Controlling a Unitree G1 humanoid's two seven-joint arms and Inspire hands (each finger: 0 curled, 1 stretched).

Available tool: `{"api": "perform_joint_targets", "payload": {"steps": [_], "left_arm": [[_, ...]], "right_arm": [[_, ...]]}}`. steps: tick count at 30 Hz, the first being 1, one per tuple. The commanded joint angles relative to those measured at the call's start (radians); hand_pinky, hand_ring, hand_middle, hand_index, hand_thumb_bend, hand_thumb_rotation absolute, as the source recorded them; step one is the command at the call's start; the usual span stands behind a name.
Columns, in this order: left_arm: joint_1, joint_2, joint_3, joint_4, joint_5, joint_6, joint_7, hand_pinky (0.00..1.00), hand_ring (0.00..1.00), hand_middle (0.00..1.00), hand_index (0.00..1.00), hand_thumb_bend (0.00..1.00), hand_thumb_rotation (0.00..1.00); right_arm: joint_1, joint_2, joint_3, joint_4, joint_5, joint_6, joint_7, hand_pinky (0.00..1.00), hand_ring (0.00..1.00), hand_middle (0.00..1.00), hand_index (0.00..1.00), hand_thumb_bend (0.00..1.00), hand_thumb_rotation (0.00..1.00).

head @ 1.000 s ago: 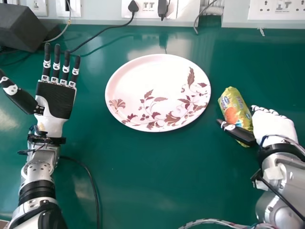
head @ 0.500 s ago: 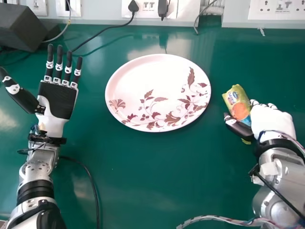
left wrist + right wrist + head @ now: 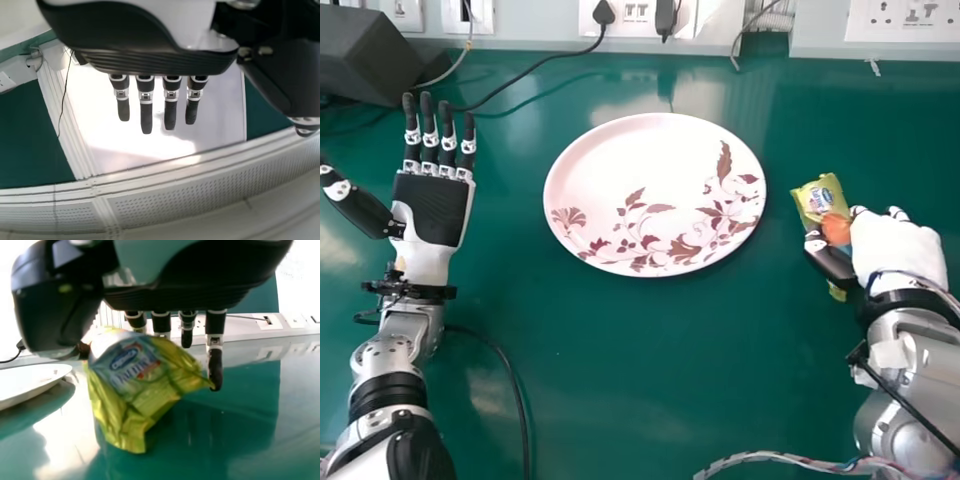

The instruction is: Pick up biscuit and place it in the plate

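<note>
The left hand (image 3: 430, 215) is shown idle, its fingers straight. The biscuit packet (image 3: 816, 197) is pinched between the thumb and fingers of the right hand (image 3: 900, 252), its upper end projecting beyond the thumb tip. Over the last second the thumb has been drawn in across the wrapper and the packet tilted; a grasp is thereby judged to be secured. Whether the green table (image 3: 650, 370) is still touched by the packet cannot be told. Across from the thumb, well apart, the plate (image 3: 620, 160) is seen; lifting and sideways transfer are next required.
</note>
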Motion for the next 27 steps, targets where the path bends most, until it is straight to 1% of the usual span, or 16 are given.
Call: {"api": "perform_joint_targets", "payload": {"steps": [1, 4, 9, 19, 20, 21, 23, 27], "left_arm": [[0.077, -0.049, 0.008, 0.049, 0.000, 0.024, 0.013, 0.93, 0.86, 0.91, 0.94, 1.00, 0.62], [0.079, -0.047, 0.014, 0.047, -0.004, 0.041, 0.021, 0.93, 0.85, 0.91, 0.93, 1.00, 0.62], [0.076, -0.034, 0.021, 0.068, -0.013, 0.081, 0.020, 0.94, 0.85, 0.91, 0.94, 1.00, 0.62], [0.086, -0.038, 0.005, 0.038, 0.007, 0.040, 0.030, 0.94, 0.85, 0.91, 0.93, 1.00, 0.62], [0.087, -0.040, 0.002, 0.031, 0.012, 0.028, 0.032, 0.95, 0.85, 0.91, 0.93, 1.00, 0.62], [0.089, -0.044, 0.001, 0.020, 0.017, 0.015, 0.047, 0.95, 0.85, 0.91, 0.93, 1.00, 0.62], [0.091, -0.049, 0.002, 0.005, 0.018, 0.007, 0.070, 0.95, 0.85, 0.91, 0.93, 1.00, 0.62], [0.093, -0.054, 0.008, -0.007, 0.016, 0.011, 0.084, 0.95, 0.85, 0.90, 0.93, 1.00, 0.62]], "right_arm": [[0.020, -0.003, 0.010, -0.001, 0.015, -0.002, 0.019, 0.42, 0.44, 0.52, 0.81, 0.50, 0.00], [0.022, -0.003, 0.010, -0.005, 0.015, -0.001, 0.016, 0.42, 0.43, 0.52, 0.80, 0.50, 0.00], [0.026, -0.001, 0.010, -0.012, 0.012, 0.001, 0.021, 0.36, 0.41, 0.53, 0.78, 0.50, 0.00], [0.034, 0.004, 0.007, -0.023, 0.013, 0.005, 0.017, 0.27, 0.39, 0.51, 0.73, 0.50, 0.00], [0.034, 0.005, 0.007, -0.023, 0.012, 0.006, 0.017, 0.26, 0.39, 0.50, 0.62, 0.50, 0.00], [0.035, 0.005, 0.007, -0.024, 0.011, 0.007, 0.017, 0.24, 0.39, 0.50, 0.55, 0.50, 0.00], [0.037, 0.005, 0.006, -0.026, 0.010, 0.007, 0.014, 0.22, 0.40, 0.49, 0.51, 0.50, 0.00], [0.041, 0.006, 0.002, -0.034, 0.010, 0.008, 0.011, 0.20, 0.40, 0.49, 0.50, 0.50, 0.00]]}}
